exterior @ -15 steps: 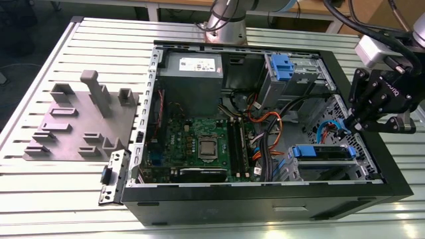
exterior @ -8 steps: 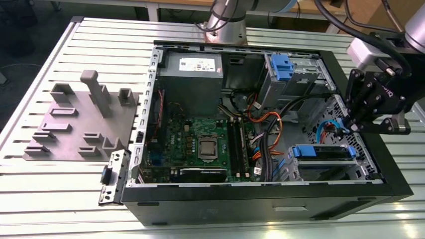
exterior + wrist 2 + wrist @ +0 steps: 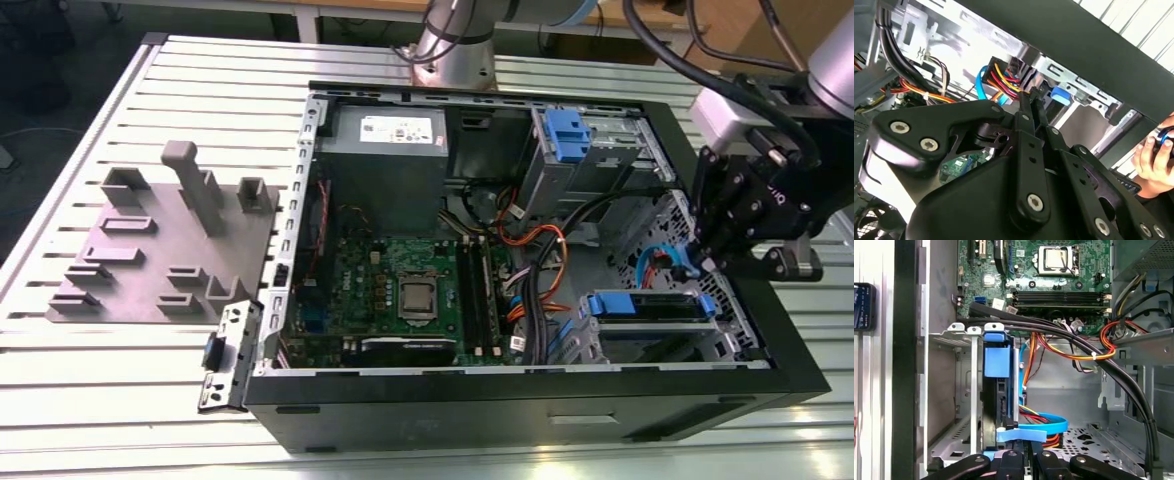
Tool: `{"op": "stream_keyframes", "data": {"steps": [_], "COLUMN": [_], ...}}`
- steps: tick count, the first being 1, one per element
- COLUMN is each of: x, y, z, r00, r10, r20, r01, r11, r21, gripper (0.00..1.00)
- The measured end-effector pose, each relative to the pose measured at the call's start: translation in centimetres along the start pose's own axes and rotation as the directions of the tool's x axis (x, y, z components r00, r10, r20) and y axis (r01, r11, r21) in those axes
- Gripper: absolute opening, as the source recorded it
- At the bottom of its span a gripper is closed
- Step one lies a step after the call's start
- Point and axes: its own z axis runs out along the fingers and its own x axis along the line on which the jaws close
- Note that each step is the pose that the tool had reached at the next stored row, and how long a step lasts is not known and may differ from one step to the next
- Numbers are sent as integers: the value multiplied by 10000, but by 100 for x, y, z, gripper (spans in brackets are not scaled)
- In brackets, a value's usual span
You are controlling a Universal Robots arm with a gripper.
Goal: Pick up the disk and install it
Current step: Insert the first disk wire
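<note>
My pincer (image 3: 731, 262) hangs narrow around a blue cable at the case's (image 3: 534, 405) three o'clock; the disk (image 3: 649, 306) sits caged. Cables (image 3: 1074, 352) nearby could snag.

The tool (image 3: 1030, 95) hides the disk's (image 3: 996, 390) lower end — its label unseen.

One computer case (image 3: 534, 400), one disk (image 3: 650, 305), one grey fixture plate (image 3: 147, 250), one tool (image 3: 707, 262).

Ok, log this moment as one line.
disk: seated in drive bay | gripper: shut, holding blue cable, close to disk
</note>
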Motion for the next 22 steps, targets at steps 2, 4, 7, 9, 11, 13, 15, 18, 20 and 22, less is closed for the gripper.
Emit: {"op": "stream_keyframes", "data": {"steps": [2, 4, 7, 9, 11, 13, 15, 18, 20, 22], "x": [16, 16, 16, 16, 16, 20, 36, 76, 105, 131], "y": [6, 6, 6, 7, 18, 29, 35, 52, 64, 74], "z": [1, 1, 0, 0, 1, 1, 3, 9, 14, 22], "r00": [10000, 10000, 10000, 10000, 10000, 10000, 10000, 10000, 10000, 10000], "r10": [-4, -7, -6, -7, -5, -6, -6, -5, -4, -5], "r20": [0, 1, 0, 0, 1, 0, -1, 2, 2, 1], "r01": [4, 7, 6, 7, 5, 6, 6, 5, 4, 5], "r11": [10000, 10000, 10000, 10000, 10000, 10000, 10000, 10000, 10000, 9999], "r21": [8, 9, 9, 9, 10, 14, 18, 42, 68, 104], "gripper": [17, 17, 17, 17, 17, 17, 17, 17, 17, 17]}}
